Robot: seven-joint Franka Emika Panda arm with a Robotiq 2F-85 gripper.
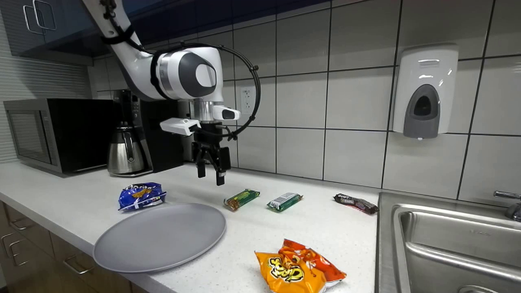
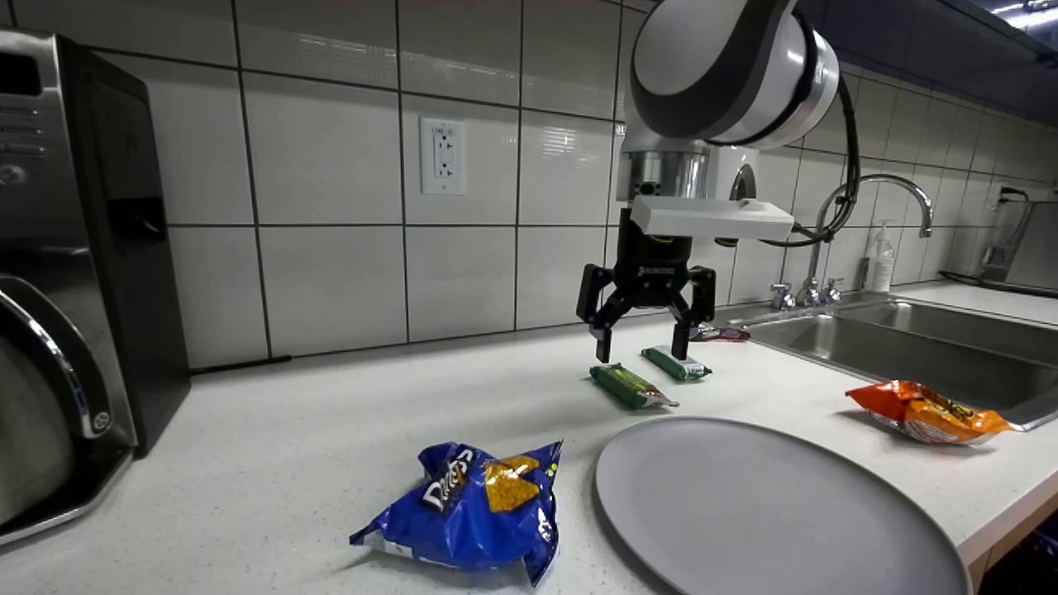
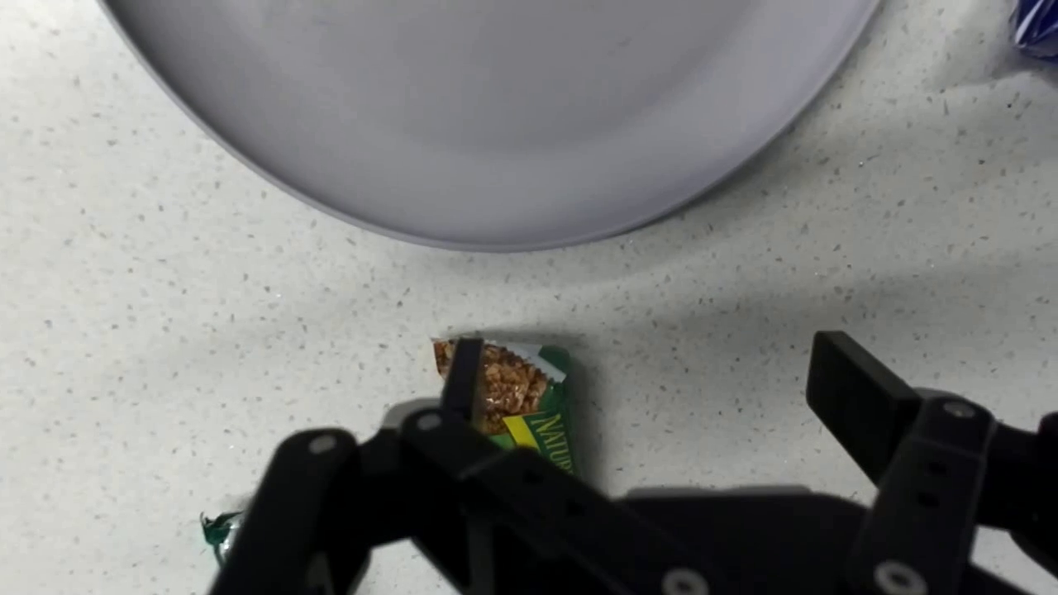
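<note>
My gripper (image 1: pixel 211 175) is open and empty, pointing down above the counter. It also shows in an exterior view (image 2: pixel 642 345) and in the wrist view (image 3: pixel 649 388). Nearest below is a green and yellow bar (image 1: pixel 242 199), also in view here (image 2: pixel 630 387). In the wrist view one finger partly covers this bar (image 3: pixel 521 397). A second green bar (image 1: pixel 285 201) lies beside it, also seen here (image 2: pixel 676 364); only its end (image 3: pixel 220 527) shows in the wrist view. A grey plate (image 1: pixel 163 236) lies in front of the bars, also in the wrist view (image 3: pixel 496 124).
A blue Doritos bag (image 2: pixel 488 508) and an orange Cheetos bag (image 1: pixel 299 268) lie either side of the plate. A dark wrapped bar (image 1: pixel 356 204) lies by the steel sink (image 1: pixel 386 244). A coffee maker (image 1: pixel 160 134), a microwave (image 1: pixel 81 134) and a tiled wall (image 1: pixel 358 158) stand behind.
</note>
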